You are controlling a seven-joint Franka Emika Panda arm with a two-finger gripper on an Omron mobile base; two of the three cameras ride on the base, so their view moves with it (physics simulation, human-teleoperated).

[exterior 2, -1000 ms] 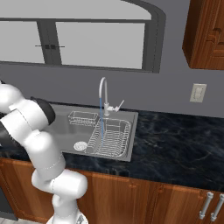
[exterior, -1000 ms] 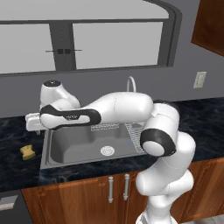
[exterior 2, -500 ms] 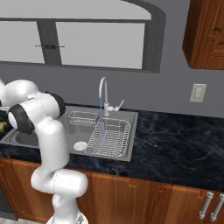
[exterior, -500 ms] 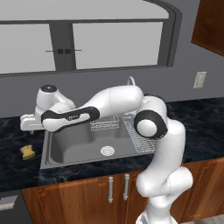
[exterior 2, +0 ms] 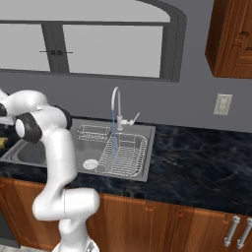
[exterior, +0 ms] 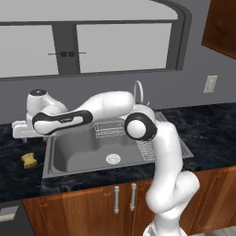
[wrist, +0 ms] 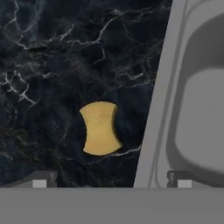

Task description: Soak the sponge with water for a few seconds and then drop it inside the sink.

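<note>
I see the small yellow-orange sponge [wrist: 101, 128] mid-frame on black marbled countertop [wrist: 52, 65]; gripper [wrist: 109, 180] spread wide, empty; grey steel sink [wrist: 192, 109] at right.

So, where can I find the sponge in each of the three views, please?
Left base view: the sponge lies on the black countertop, lower left, just left of the sink.
Right base view: a yellow sliver at the far left edge, beside the arm.
Hand view: centre, slightly low.
Shared landmark: the sink's left rim.
</note>
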